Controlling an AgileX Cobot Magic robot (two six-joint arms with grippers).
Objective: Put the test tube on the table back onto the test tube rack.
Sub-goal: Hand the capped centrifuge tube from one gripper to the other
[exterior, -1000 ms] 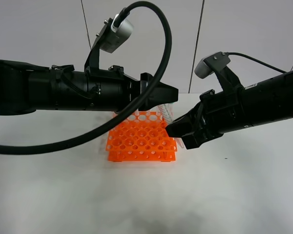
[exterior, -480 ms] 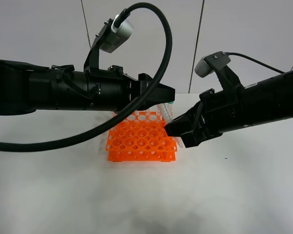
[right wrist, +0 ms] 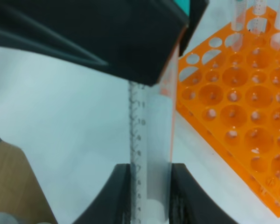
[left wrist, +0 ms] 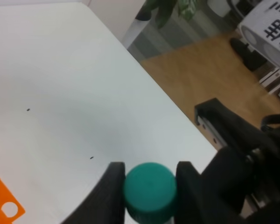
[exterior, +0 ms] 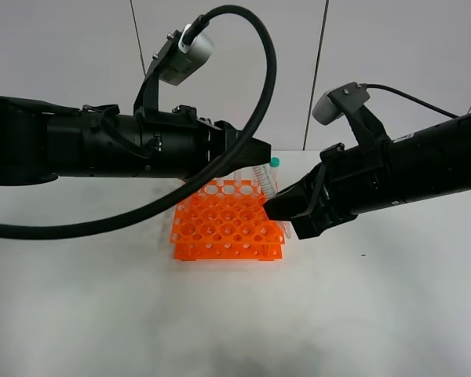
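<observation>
- The right gripper [right wrist: 149, 179] has its jaws pinching the test tube [exterior: 267, 181] low on its body. The tube is tilted above the test tube rack's [exterior: 228, 224] far right corner, off the desk [exterior: 377, 298].
- The left gripper [left wrist: 150, 179] has its jaws flanking the teal cap [left wrist: 149, 193]; I cannot tell whether they press it.
- Advice: stand the tube upright, centre its tip over a free hole [right wrist: 210, 95], then lower slowly.

Left end effector [left wrist: 150, 187] and right end effector [right wrist: 150, 191] nose-to-nose; arms near-horizontal

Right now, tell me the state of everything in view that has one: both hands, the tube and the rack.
Right hand: shut on the test tube, around its clear body.
Left hand: fingers either side of the teal cap; grip cannot be told.
Test tube: capped, tilted.
Test tube rack: upright on the table, most holes empty, a few other tubes in one edge row.
</observation>
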